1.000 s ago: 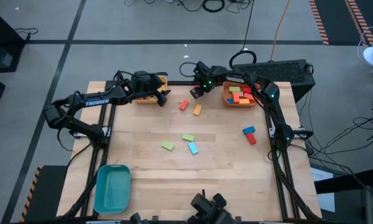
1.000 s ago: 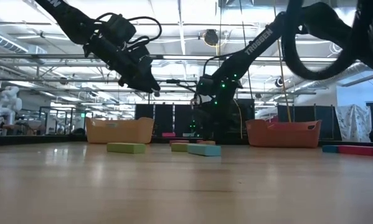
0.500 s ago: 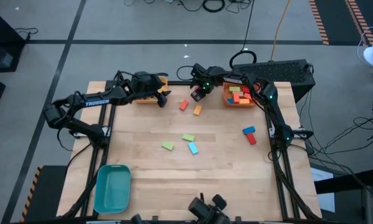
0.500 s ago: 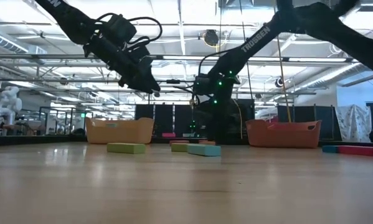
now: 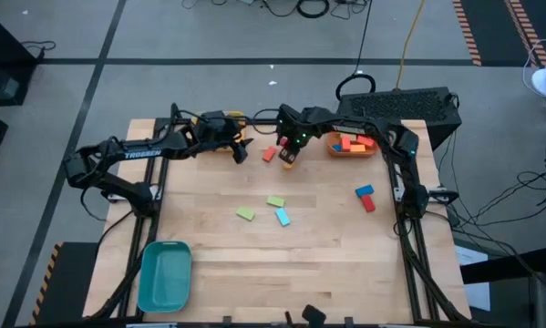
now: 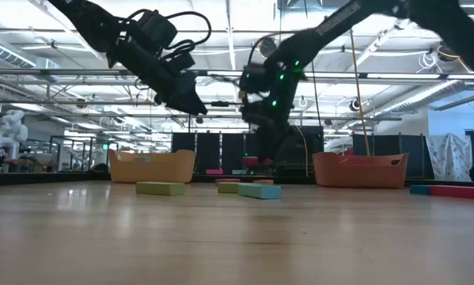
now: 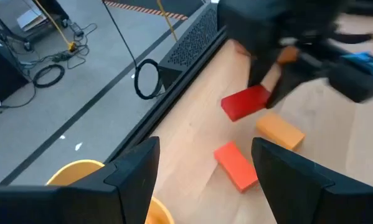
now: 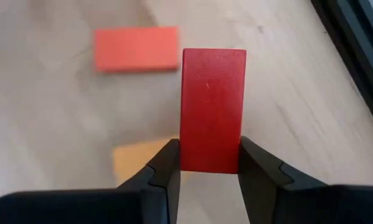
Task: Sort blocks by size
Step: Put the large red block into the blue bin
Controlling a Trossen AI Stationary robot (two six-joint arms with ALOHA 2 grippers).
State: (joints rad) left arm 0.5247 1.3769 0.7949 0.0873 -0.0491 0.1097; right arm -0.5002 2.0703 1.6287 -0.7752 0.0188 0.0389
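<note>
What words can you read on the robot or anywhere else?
"TROSSEN": white letters on the left arm, read in the high view.
On the right arm, the low view shows no lettering clear enough to read.
The blocks, bins and table show no words or numbers.

You'll find the yellow bin at eleven o'clock mostly hidden under the left arm; the right arm blurs in the left wrist view.

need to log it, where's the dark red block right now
Held in the right tool, the dark red block hangs above the orange blocks near the table's far edge.
</note>
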